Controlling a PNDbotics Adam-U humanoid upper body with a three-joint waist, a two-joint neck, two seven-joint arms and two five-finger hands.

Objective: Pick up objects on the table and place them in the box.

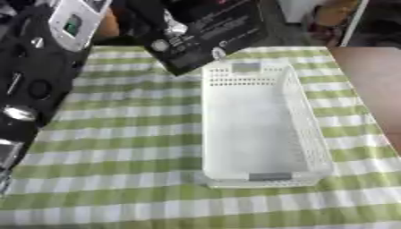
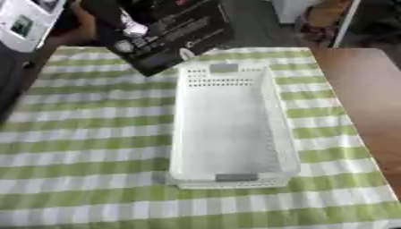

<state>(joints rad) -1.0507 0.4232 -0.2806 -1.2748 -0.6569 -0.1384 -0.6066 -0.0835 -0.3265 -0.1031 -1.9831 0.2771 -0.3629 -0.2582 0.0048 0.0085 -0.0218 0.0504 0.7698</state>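
A white perforated basket stands empty on the green-checked tablecloth, its long side running away from me. A flat black package with white print hangs tilted over the basket's far left corner. My left arm, black with silver joints, comes up the left edge, and my left hand is at the package's upper part, curled on it; the dark fingers are hard to tell from the package. My right hand shows in neither view.
The white part with a small green circuit board at the upper left is my left arm's wrist. Bare brown tabletop lies right of the cloth. Furniture legs stand beyond the far edge.
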